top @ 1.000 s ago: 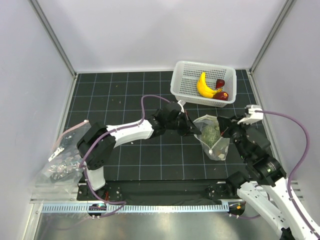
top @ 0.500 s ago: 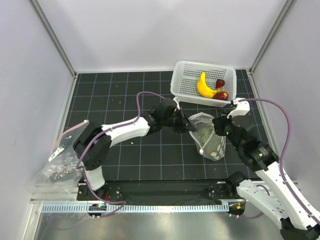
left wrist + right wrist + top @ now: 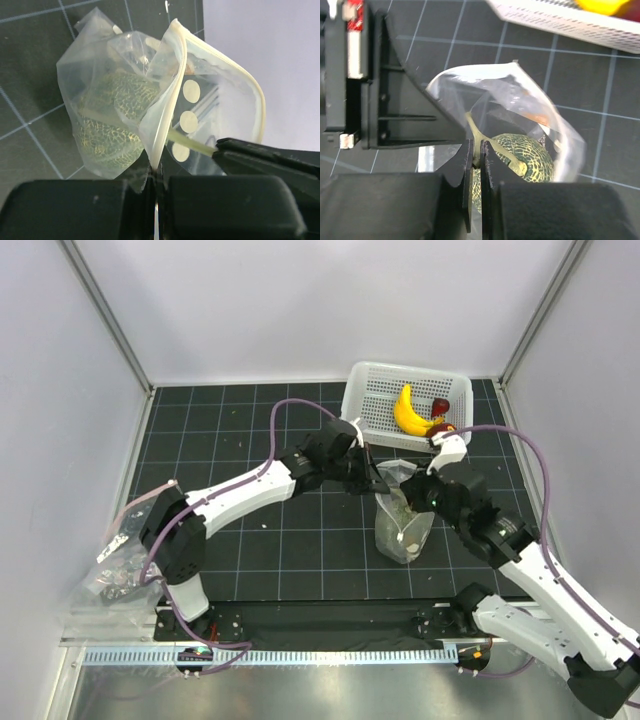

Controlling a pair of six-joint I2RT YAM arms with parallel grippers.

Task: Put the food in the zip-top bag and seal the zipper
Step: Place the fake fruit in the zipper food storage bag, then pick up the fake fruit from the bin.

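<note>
Melon (image 3: 112, 120) lay inside the zip-top bag (image 3: 403, 525), right of centre on the counter (image 3: 250, 540). The left tool (image 3: 155, 175) was clamped on its mouth edge and the right tool on the melon's stem. In the far basket (image 3: 375, 390), the right arm (image 3: 520, 560) partly hid the red fruits (image 3: 440, 406) beside the banana (image 3: 406, 410).

zip-top bag (image 3: 401, 525) shifted left, now upright, right gripper (image 3: 476, 150) moved leftward
</note>
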